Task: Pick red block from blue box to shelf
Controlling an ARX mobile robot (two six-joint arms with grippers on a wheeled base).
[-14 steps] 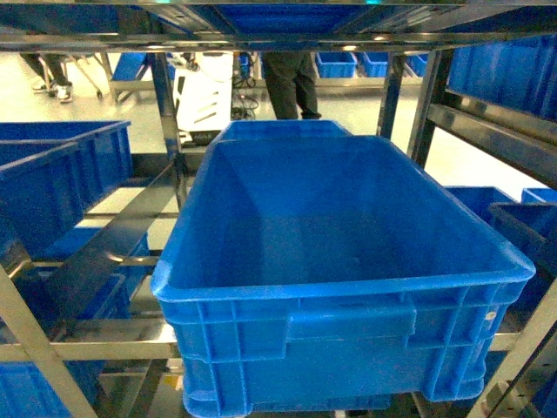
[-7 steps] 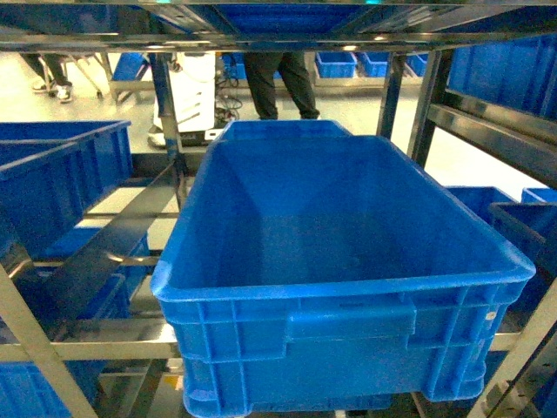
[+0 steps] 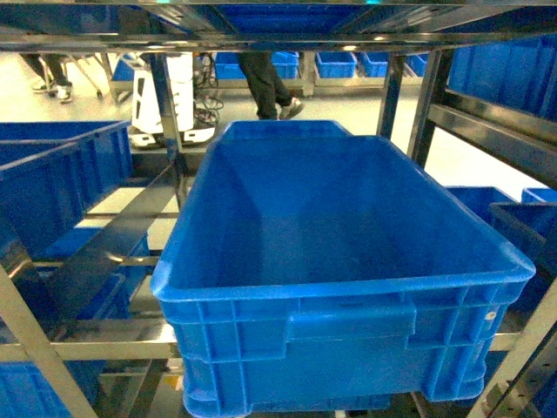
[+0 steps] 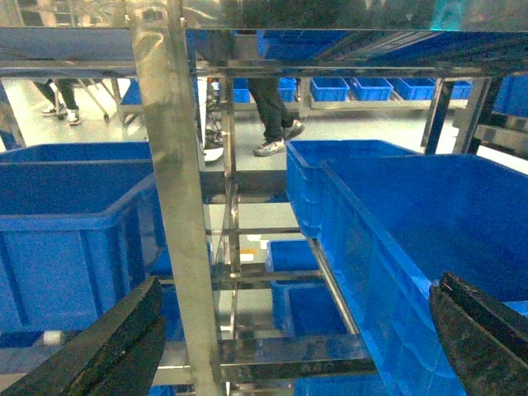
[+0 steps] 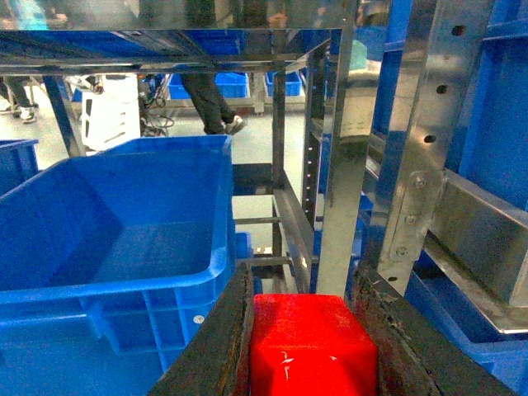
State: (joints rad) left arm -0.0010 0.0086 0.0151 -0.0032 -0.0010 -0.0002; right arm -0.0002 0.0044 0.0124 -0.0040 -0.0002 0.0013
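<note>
Block [image 5: 312, 342], red, clamped in right gripper [image 5: 309, 346], bottom of frame; left gripper [image 4: 272, 346] spread, empty. Step: carry. Next: placement on shelf [image 5: 429, 157].

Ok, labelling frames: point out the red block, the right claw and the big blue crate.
red block [image 5: 312, 346], right wrist view, front face.
right claw [image 5: 307, 334], right wrist view, between fingertips.
big blue crate [image 3: 348, 335], head view, front wall.

Left gripper [image 4: 289, 346]: two broad, dark, near-black fingers [image 4: 107, 351] with a matte, slightly worn surface, their inner edges slanting. Right gripper [image 5: 312, 346]: a matching dark pair, the finger [image 5: 219, 346] faces scuffed and flecked with pale marks (edges look roughened). No cables, screws or markings are discernible.
</note>
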